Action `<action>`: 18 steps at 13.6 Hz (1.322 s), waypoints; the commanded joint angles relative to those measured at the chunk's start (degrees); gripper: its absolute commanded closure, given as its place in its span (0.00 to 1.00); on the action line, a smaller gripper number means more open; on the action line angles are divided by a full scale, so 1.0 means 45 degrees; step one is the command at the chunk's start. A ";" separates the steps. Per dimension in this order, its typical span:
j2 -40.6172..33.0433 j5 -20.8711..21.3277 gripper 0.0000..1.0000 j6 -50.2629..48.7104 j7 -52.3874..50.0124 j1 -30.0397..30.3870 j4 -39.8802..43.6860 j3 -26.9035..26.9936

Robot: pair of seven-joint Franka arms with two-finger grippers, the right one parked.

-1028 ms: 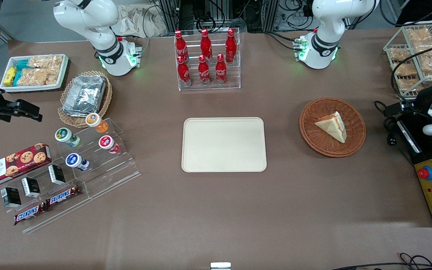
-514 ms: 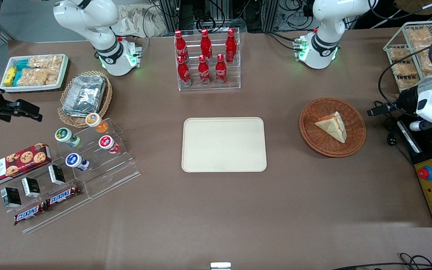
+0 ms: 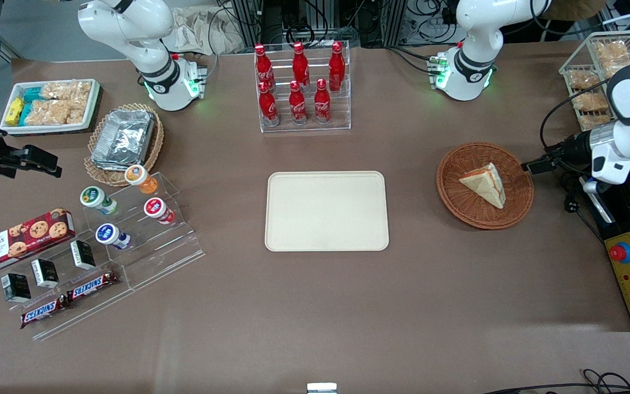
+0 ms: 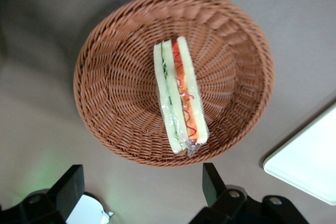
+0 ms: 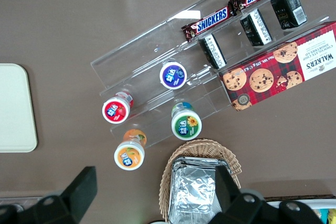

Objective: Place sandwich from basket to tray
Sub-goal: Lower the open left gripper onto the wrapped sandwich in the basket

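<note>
Front view: one sandwich (image 3: 483,184), one basket (image 3: 516,203), one tray (image 3: 326,211), claw (image 4: 142,192) open.

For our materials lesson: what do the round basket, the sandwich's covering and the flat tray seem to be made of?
Basket: woven wicker or rattan, reddish-brown, shown by its ribbed weave. Sandwich: pale bread in what looks like clear plastic film, glossy and crinkled at one end. Tray: smooth matte cream, probably plastic. The gripper hangs open above the basket's edge.

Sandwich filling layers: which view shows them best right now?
The left wrist view: the sandwich lies in the basket, cut edge facing the camera, the open hand nearby. The front view shows mostly bread; the right wrist view misses it.
</note>
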 commanded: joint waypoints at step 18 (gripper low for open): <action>0.3001 -0.3030 0.03 0.4377 -0.1868 -0.1561 -0.1744 -0.0109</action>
